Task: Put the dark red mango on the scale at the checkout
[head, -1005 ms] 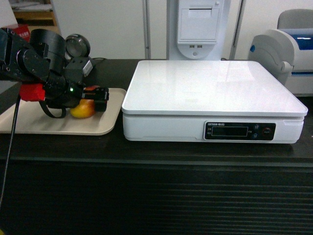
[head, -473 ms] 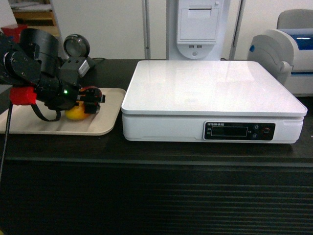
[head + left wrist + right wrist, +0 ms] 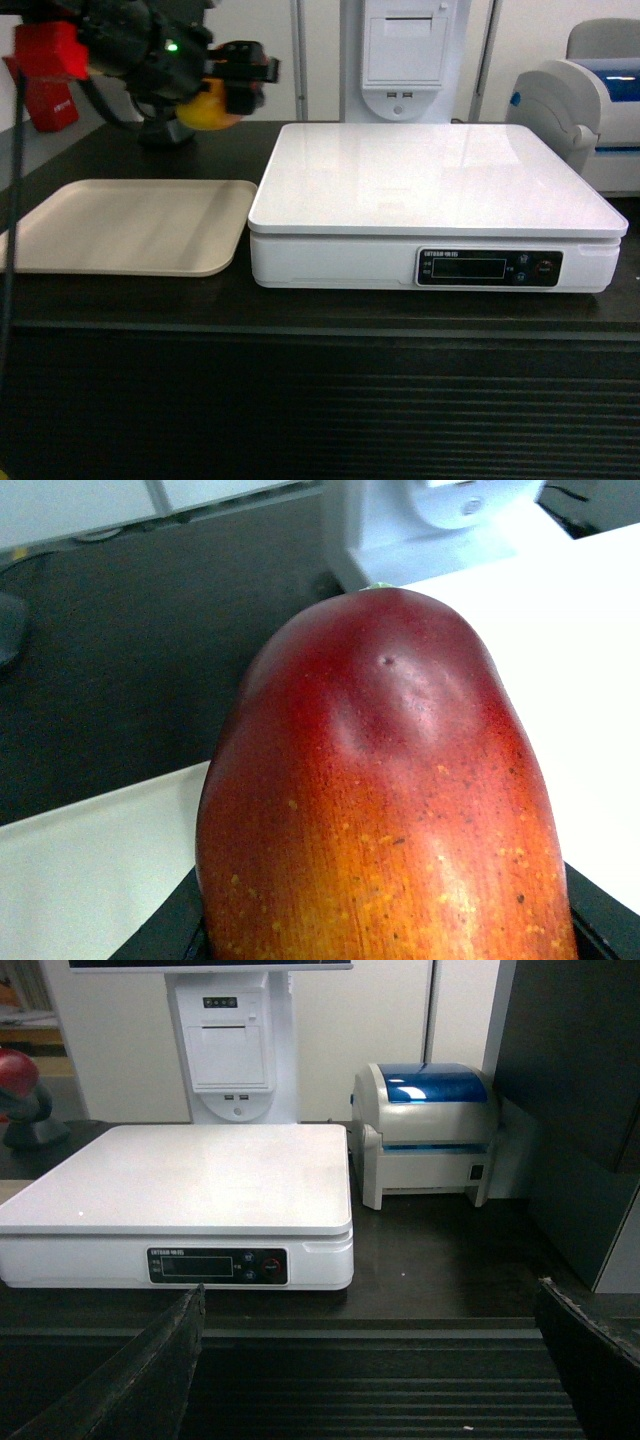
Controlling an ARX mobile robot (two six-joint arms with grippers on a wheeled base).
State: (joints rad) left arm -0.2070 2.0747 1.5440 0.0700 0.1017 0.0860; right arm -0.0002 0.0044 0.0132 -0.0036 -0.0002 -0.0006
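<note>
The dark red mango (image 3: 207,108) hangs in the air at the upper left of the head view, above the checkout counter (image 3: 320,310) and just left of the scale's back corner. My left gripper (image 3: 232,90) is shut on it. In the left wrist view the mango (image 3: 390,770) fills the frame, red at the far end and orange near the black fingers (image 3: 170,935). The white scale (image 3: 430,180) stands at the middle of the counter with nothing on its platform. My right gripper (image 3: 370,1380) is open in front of the ribbed counter front, holding nothing.
A beige tray (image 3: 130,225) lies left of the scale with nothing on it. A white receipt printer column (image 3: 405,55) stands behind the scale. A grey and blue label printer (image 3: 430,1130) sits right of it. A scanner stand (image 3: 165,132) is behind the left gripper.
My left gripper has lifted the mango off the beige tray and carried it up and to the right, toward the scale. The tray now holds nothing.
</note>
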